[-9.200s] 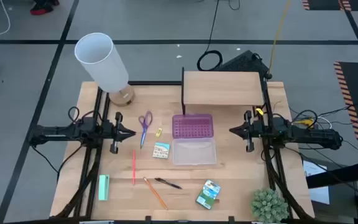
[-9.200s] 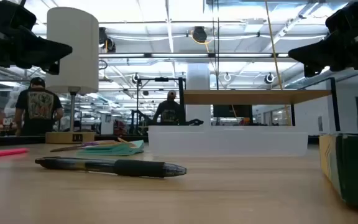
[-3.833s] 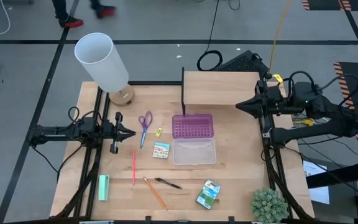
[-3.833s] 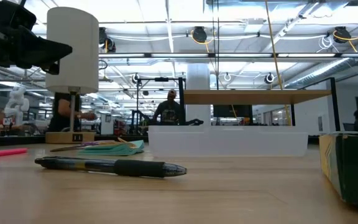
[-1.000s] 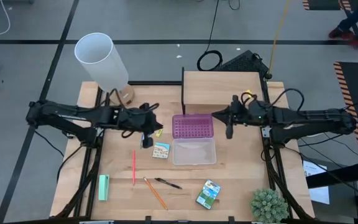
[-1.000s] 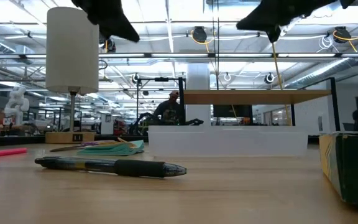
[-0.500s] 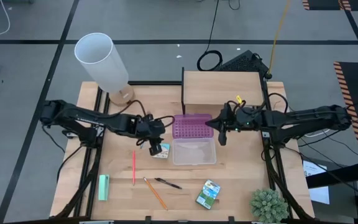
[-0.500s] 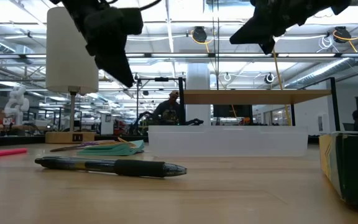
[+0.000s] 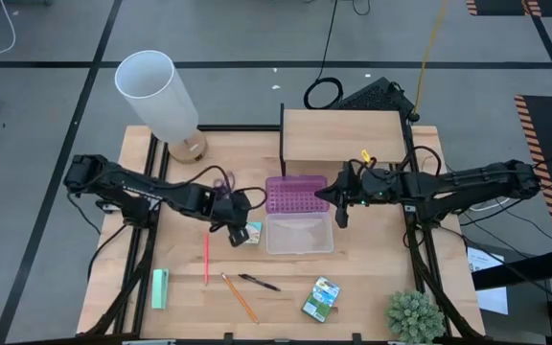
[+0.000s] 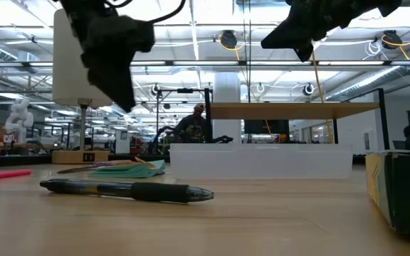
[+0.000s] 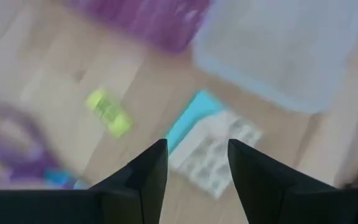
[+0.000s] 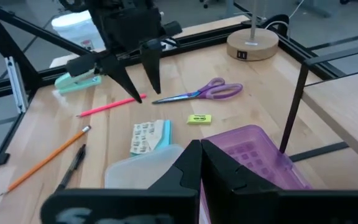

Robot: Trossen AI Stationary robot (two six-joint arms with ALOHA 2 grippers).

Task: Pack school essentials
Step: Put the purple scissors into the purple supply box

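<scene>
The left gripper point(image 9: 239, 233) hangs with jaws spread just above the small colourful square pack point(image 9: 250, 231) beside the clear plastic case point(image 9: 300, 233) — best to descend straight, straddle its edges, then pinch — while the right gripper point(image 9: 341, 213), jaws pressed together, waits over the case.

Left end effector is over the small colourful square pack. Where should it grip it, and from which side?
Come straight down from above with the open left end effector and close across two opposite edges of the small colourful square pack. It lies flat on the wooden table, so only its thin edges offer a hold; its corner nearest the clear plastic case looks crowded.
</scene>
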